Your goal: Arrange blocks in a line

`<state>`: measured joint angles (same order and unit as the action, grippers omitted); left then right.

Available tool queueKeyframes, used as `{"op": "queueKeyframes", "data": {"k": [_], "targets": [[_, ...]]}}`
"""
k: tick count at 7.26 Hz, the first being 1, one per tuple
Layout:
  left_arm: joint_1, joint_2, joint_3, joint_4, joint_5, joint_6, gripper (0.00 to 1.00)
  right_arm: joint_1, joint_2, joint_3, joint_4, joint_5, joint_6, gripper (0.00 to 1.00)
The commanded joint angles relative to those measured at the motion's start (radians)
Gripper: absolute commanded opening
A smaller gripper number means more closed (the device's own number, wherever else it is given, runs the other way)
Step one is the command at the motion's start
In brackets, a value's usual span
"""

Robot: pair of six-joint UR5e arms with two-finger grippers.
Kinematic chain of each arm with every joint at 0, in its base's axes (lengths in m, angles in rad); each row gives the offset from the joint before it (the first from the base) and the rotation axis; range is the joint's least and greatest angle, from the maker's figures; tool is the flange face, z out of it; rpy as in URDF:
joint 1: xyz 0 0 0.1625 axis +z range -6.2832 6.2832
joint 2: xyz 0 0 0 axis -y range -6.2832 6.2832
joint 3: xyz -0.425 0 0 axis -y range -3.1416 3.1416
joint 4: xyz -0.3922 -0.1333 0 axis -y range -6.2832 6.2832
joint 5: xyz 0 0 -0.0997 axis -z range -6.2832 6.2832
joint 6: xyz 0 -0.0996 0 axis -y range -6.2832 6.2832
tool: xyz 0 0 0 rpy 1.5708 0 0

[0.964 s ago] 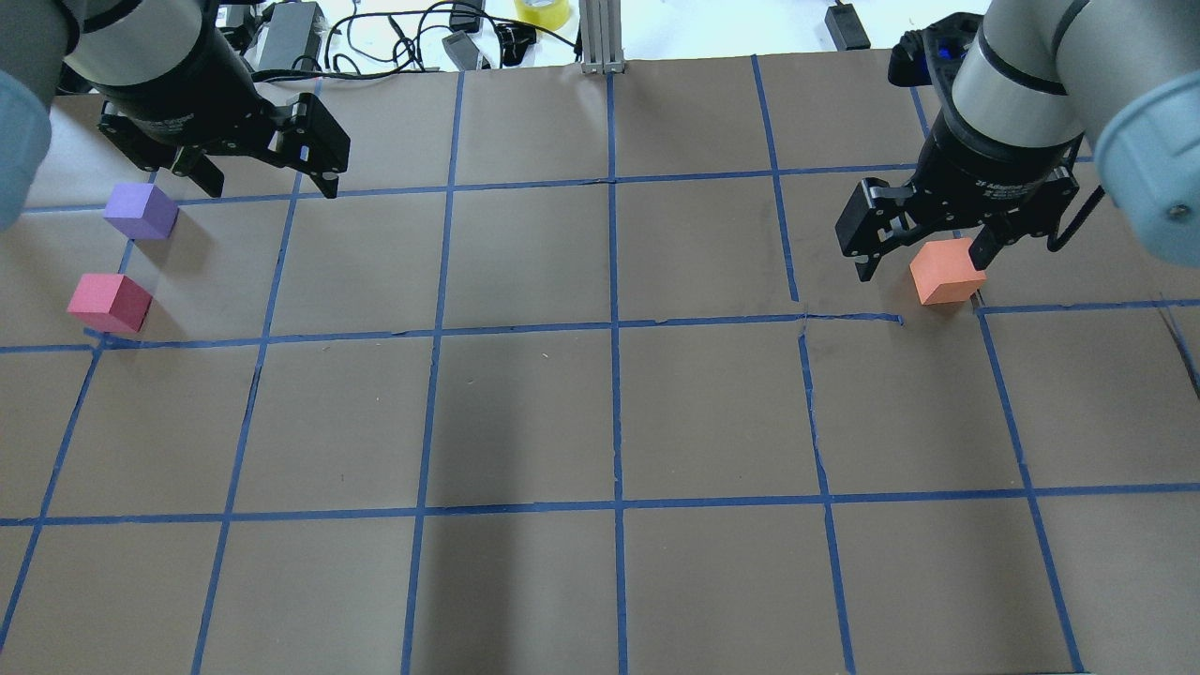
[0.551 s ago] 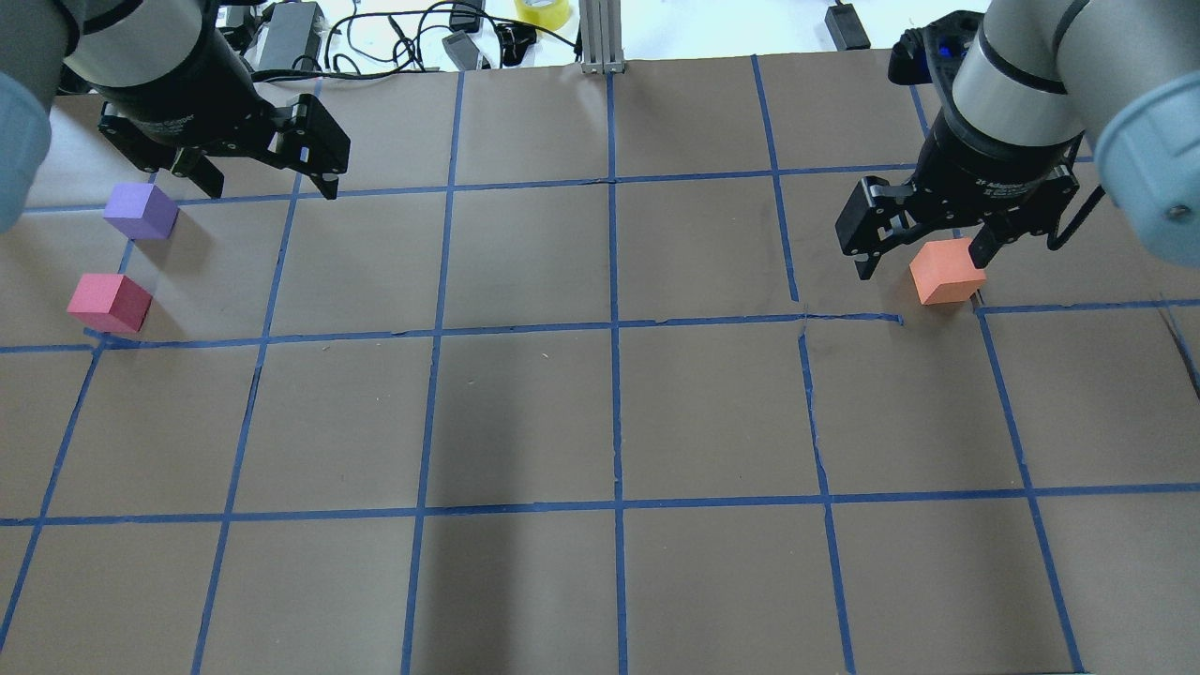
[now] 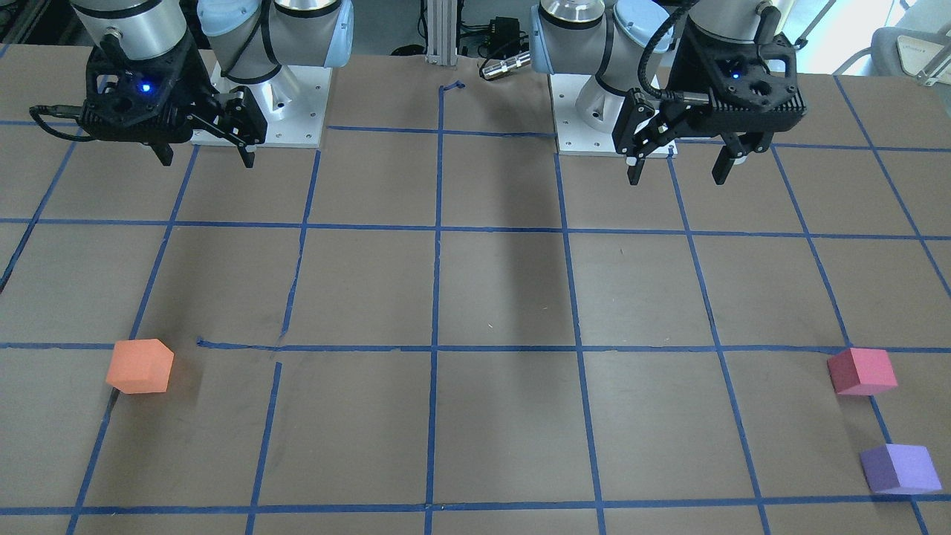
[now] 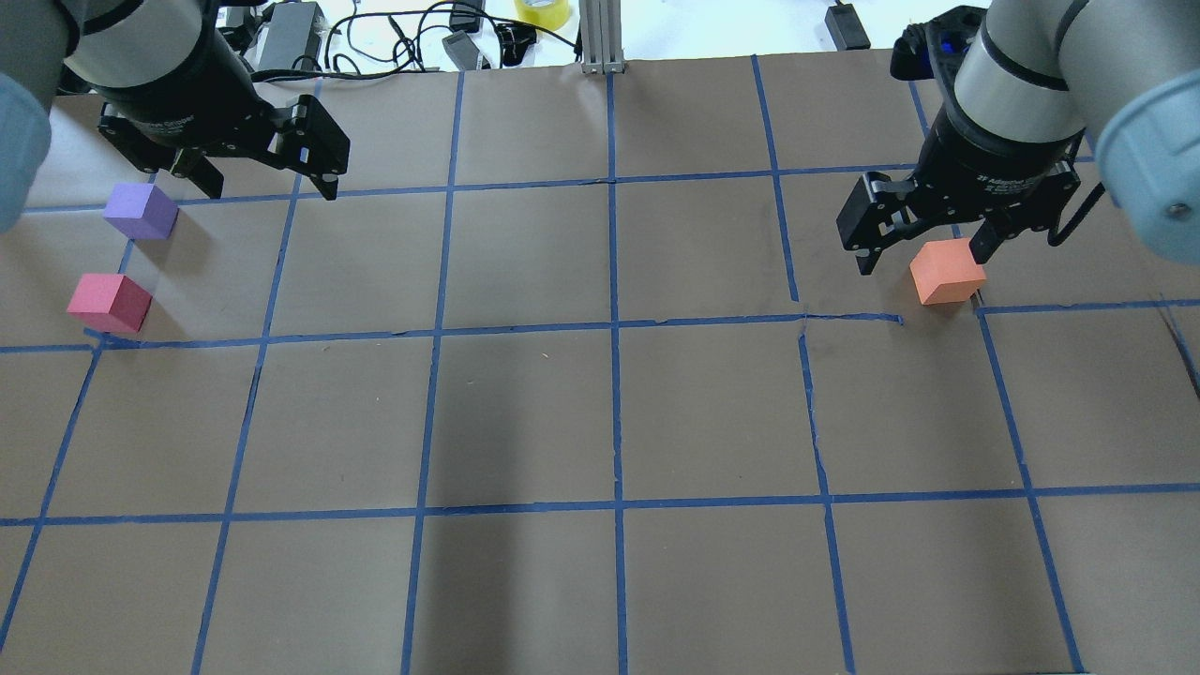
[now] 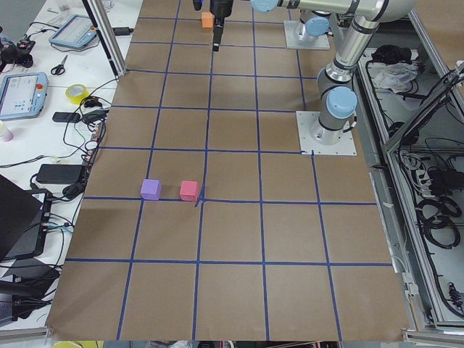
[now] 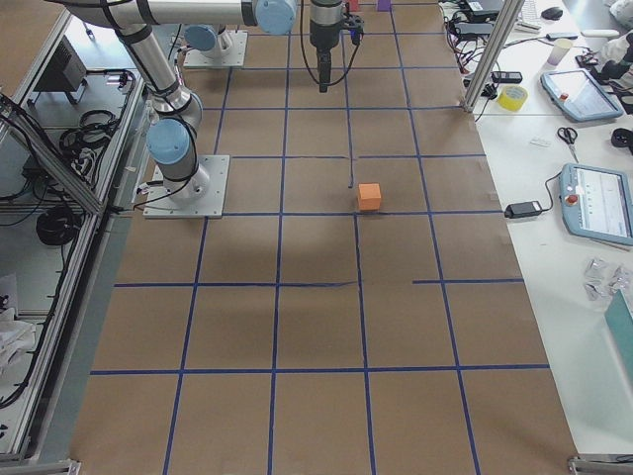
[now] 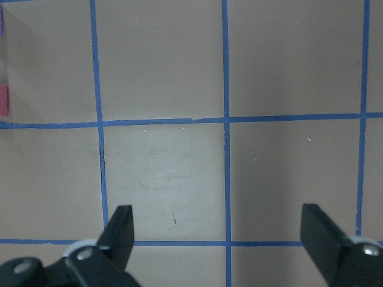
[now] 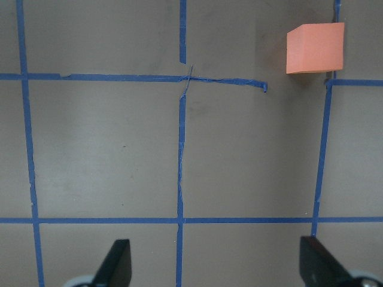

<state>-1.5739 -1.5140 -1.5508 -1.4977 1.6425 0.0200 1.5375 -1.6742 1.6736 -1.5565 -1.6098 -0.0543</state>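
Pinkish-red block (image 4: pixel 109 303): sitting at the far left of the table (image 4: pixel 609 412), touching a tape crossing and not shifting.
Purple block (image 4: pixel 141 210): resting near the pinkish-red one, farther from the robot, with a gap between them; also not shifting.
Left gripper (image 4: pixel 270 186): hanging over bare paper beside the purple block, jaws spread wide and carrying nothing; it is staying put.
Right gripper (image 3: pixel 206 160): spread wide and empty. It is drifting slightly in the overhead view, while its wrist camera shows the cube ahead and off to one side, not between the fingers.
Orange block (image 4: pixel 947 272): lying far right, well apart from the other two, beside a tape corner, untouched.
Heading and axis: as cubes, they are offering no long axis. The orange one's faces are running roughly square with the tape lines.
Meaning for the task: nothing is being gripped, so the line is probably not yet started. Judging by the layout, the orange cube is the one needing to travel.
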Motion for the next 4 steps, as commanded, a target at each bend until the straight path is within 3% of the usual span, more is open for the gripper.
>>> {"op": "queueKeyframes", "data": {"k": [1,2,4], "targets": [[0.000,0.000,0.000,-0.001,0.000,0.000,1.00,-0.007,0.001,0.000,-0.002,0.002,-0.001,1.00],[0.000,0.000,0.000,-0.001,0.002,0.000,1.00,-0.005,0.002,0.002,0.004,-0.010,-0.002,1.00],[0.000,0.000,0.000,-0.001,0.002,0.001,1.00,-0.008,0.036,0.003,-0.045,-0.221,0.016,1.00]]}}
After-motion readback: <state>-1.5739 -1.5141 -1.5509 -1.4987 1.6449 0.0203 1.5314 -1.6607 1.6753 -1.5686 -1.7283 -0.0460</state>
